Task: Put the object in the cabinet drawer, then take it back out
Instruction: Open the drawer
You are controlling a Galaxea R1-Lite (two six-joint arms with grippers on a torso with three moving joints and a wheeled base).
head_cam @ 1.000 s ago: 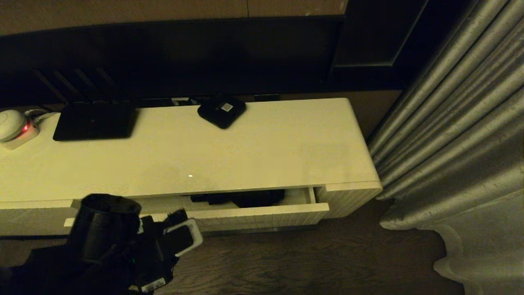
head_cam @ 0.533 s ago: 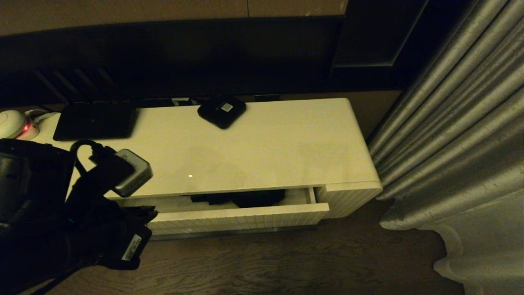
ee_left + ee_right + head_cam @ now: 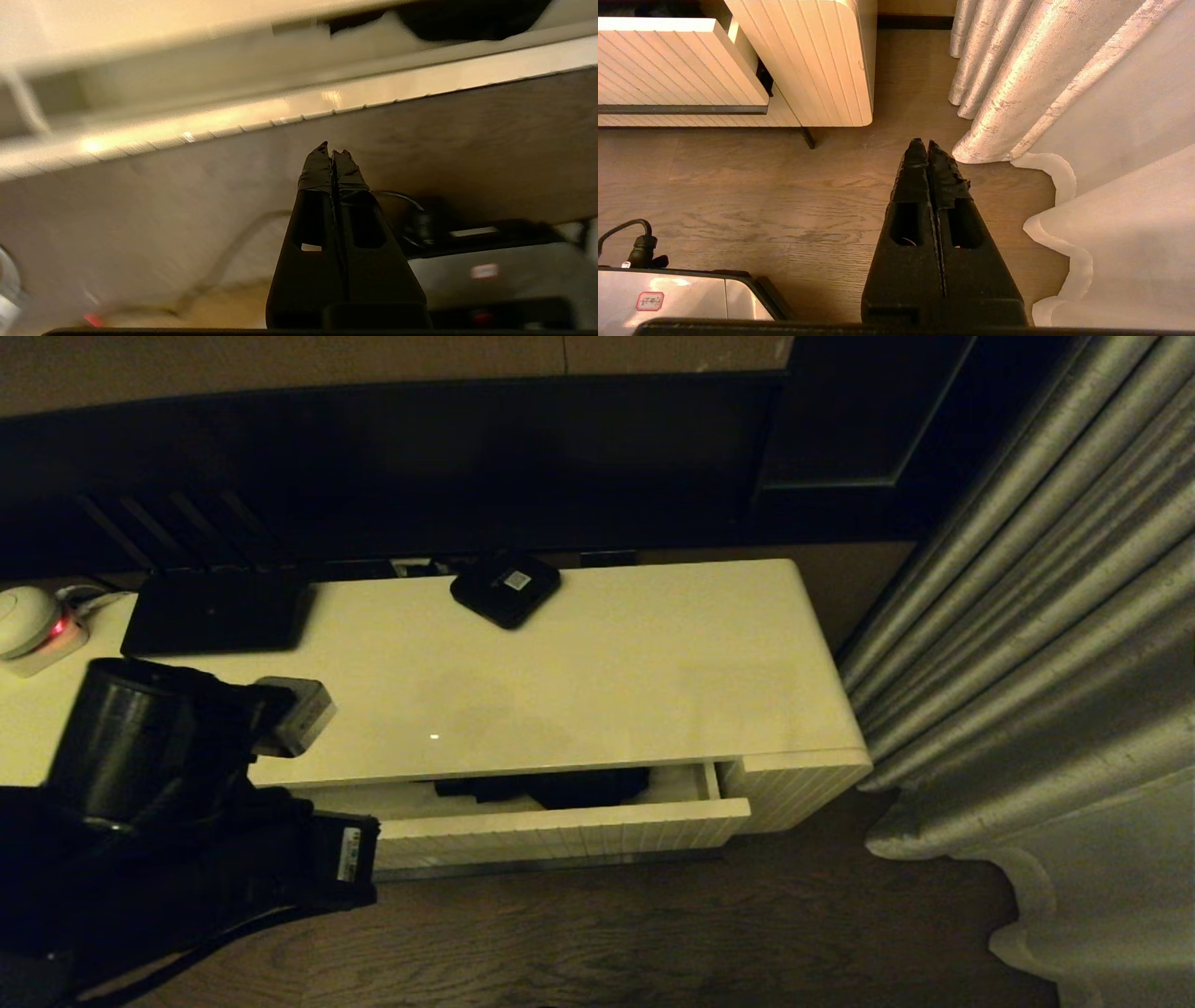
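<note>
Umbrella (image 3: 560, 788) lies in the half-open drawer (image 3: 560, 833), toward its back, under the cabinet top's (image 3: 579, 691) front edge. Left gripper (image 3: 332, 151), fingers pressed together and empty, hangs off the drawer's left end. You'd spread them, then reach in low. Right gripper (image 3: 927, 145), also closed, sits parked over the floor.

Glossy cream-white cabinet top (image 3: 597, 663) reflecting light at frame centre; ribbed matt cream drawer front (image 3: 560, 840); grained brown wood floor (image 3: 653, 933); shimmery grey pleated cloth curtain (image 3: 1046, 644) at right.
</note>
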